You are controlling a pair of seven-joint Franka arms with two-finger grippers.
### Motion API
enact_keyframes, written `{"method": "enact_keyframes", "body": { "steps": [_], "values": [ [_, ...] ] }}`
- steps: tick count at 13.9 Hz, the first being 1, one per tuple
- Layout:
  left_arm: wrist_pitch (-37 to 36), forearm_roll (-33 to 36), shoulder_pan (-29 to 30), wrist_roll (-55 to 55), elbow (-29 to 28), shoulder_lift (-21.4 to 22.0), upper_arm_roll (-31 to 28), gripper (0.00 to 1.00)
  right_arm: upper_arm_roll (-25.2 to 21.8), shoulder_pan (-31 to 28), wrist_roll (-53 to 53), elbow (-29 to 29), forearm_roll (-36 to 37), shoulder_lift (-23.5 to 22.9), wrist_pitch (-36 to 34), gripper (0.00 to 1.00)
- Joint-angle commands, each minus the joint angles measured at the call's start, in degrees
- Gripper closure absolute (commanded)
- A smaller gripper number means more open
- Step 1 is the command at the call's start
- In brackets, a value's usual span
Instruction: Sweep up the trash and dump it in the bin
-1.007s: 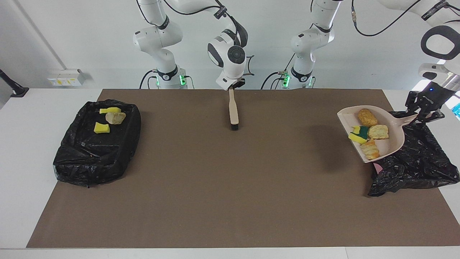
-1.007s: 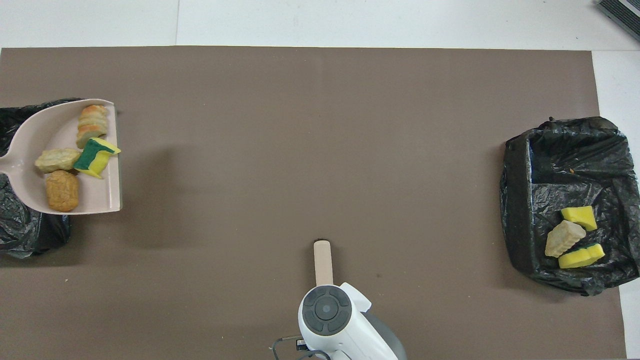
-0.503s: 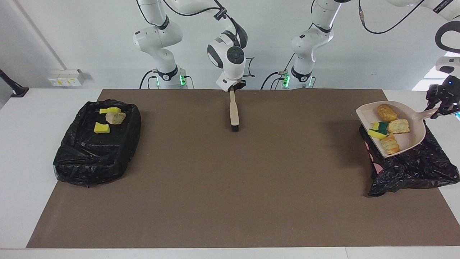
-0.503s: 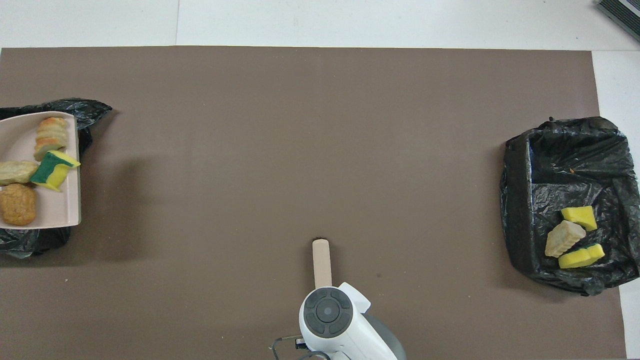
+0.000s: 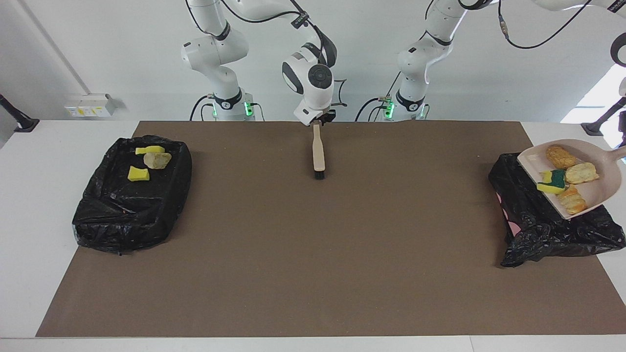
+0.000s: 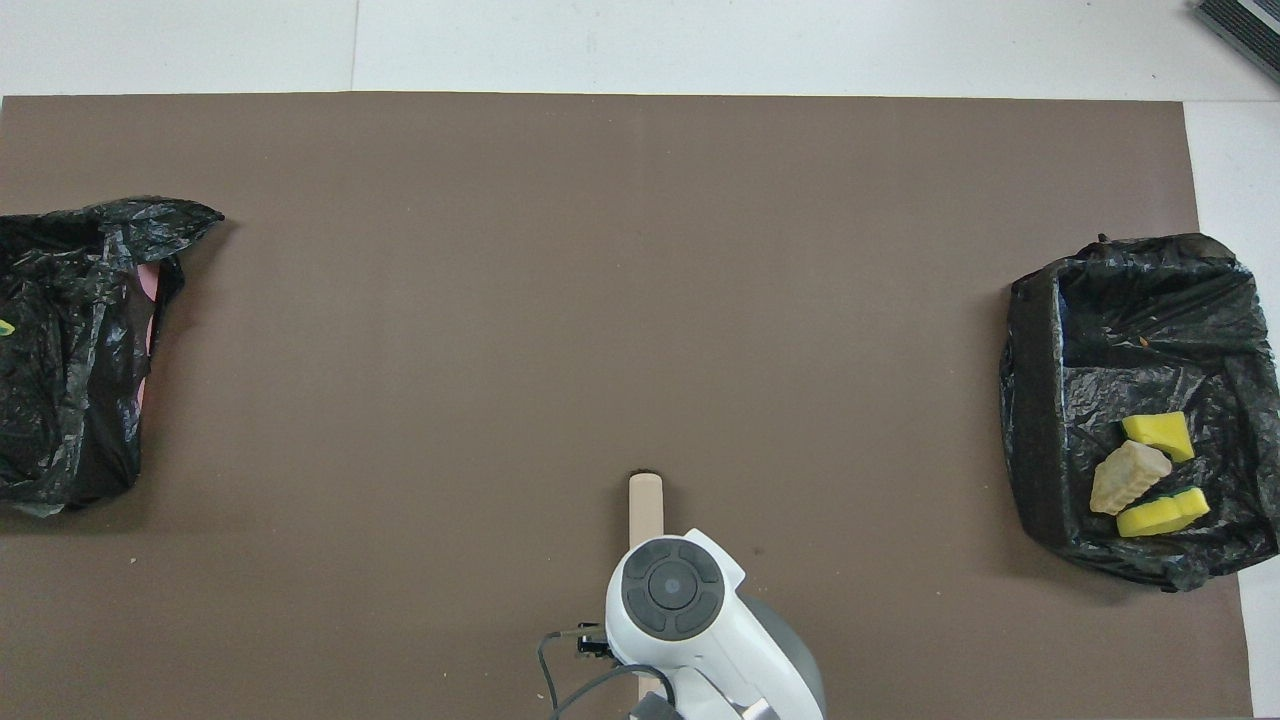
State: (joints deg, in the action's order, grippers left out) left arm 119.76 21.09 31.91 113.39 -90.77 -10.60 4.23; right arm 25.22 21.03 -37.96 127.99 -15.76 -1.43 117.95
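The beige dustpan (image 5: pixel 589 188) hangs tilted over the black-bagged bin (image 5: pixel 543 225) at the left arm's end. It carries several pieces of trash: a brown lump (image 5: pixel 560 156), a green-backed yellow sponge (image 5: pixel 551 182) and two tan lumps (image 5: pixel 582 172). Its handle runs off the view's edge, where my left gripper is out of sight. The overhead view shows that bin (image 6: pixel 70 350) without the pan. My right gripper (image 5: pixel 319 119) is at the handle end of the brush (image 5: pixel 318 151), which lies on the mat with its bristles pointing away from the robots. From above, the wrist covers that end of the brush (image 6: pixel 646 505).
A second black-bagged bin (image 5: pixel 132 205) (image 6: pixel 1060 400) stands at the right arm's end. In it lie two yellow sponge pieces (image 6: pixel 1158 432) and a beige lump (image 6: pixel 1127 477). The brown mat (image 5: pixel 313 254) covers the table between the bins.
The dustpan with its load has travelled from over the mat's edge to over the bin, leaving the overhead view. The right wrist has shifted slightly at the brush handle.
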Motion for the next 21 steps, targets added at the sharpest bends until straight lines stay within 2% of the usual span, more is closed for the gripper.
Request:
{"method": "enact_keyframes", "body": {
  "steps": [1,4,7,10,11,12,15,17,21],
  "values": [
    [4.59,5.69,-1.68,-2.11,-4.31,1.46,-0.28,1.00,0.27,-5.45,0.16,-4.66,4.93,-0.42,0.00,0.00],
    [6.09,15.27,-4.74,-8.78,-7.92,2.95,-0.19,1.00,0.36,-12.58,0.43,-9.76,8.29,-0.59,-0.09,0.00],
    [7.32,21.25,-5.19,-9.50,-8.46,3.31,-0.28,1.00,0.36,-15.49,0.43,-12.84,11.88,-0.33,-0.44,0.00],
    [6.10,33.19,-6.77,-17.39,-8.72,5.24,-0.19,1.00,0.01,-16.89,0.25,-13.73,16.19,0.20,-1.06,0.00],
    [6.18,34.79,-6.69,-18.02,-8.63,5.59,-0.28,1.00,-0.26,-17.59,0.25,-13.90,17.16,0.55,-1.23,0.00],
    [6.27,34.98,-6.34,-18.11,-8.28,5.77,-0.28,1.00,-1.91,-17.51,0.25,-13.90,17.86,1.25,-1.84,0.00],
    [5.40,33.58,-6.78,-19.42,-8.10,7.52,0.07,1.00,-11.30,-16.99,2.35,-15.21,18.14,2.04,-2.99,0.00],
    [2.25,30.87,-8.96,-23.71,-8.02,7.70,0.25,1.00,-16.40,-17.25,9.53,-18.28,17.96,2.04,-4.04,0.00],
    [-4.43,23.83,-13.62,-35.21,-6.79,7.44,0.25,1.00,-23.18,-17.78,19.31,-24.52,18.14,2.13,-9.65,0.00]
  ]
}}
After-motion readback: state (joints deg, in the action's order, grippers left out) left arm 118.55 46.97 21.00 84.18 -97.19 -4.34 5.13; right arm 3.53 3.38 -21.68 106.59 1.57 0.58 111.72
